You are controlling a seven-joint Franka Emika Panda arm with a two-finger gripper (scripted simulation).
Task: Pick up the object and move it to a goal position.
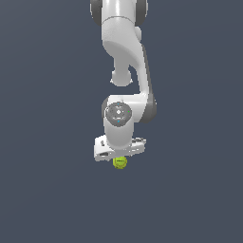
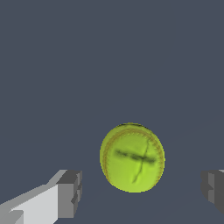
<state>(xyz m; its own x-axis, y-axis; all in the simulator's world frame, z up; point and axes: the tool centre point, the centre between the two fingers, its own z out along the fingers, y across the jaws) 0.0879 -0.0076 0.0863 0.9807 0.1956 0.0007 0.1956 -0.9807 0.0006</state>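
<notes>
- Hovering directly over the tennis ball (image 1: 120, 162), with the gripper (image 1: 118, 153) low on the plain dark floor (image 1: 47, 190); ball peeking out just below the white hand in the exterior view.
- Jaws spread wide: in the wrist view, one grey finger pad (image 2: 70, 193) on either side of the ball, both clear of it, neither touching.
- Ball sitting between the pads but not centred, nearer one pad than the other, and seemingly a little ahead of the line joining them.
- Step in hand, by judgement: final alignment and descent before the pinch; nothing lifted yet, goal position not marked anywhere in view.
- Doing it well: nudge sideways and forward until the ball's widest part lies on the line between the pads, then lower straight down so the pads meet its middle, not its upper curve.
- Closing slowly and evenly advised; a round ball rolls off if one pad arrives first.
- Gripping below or above the middle likely to squirt it out.
- Writing: a small dark smudged mark across the ball's face, crossed by a seam line; not legible, no brand readable.
</notes>
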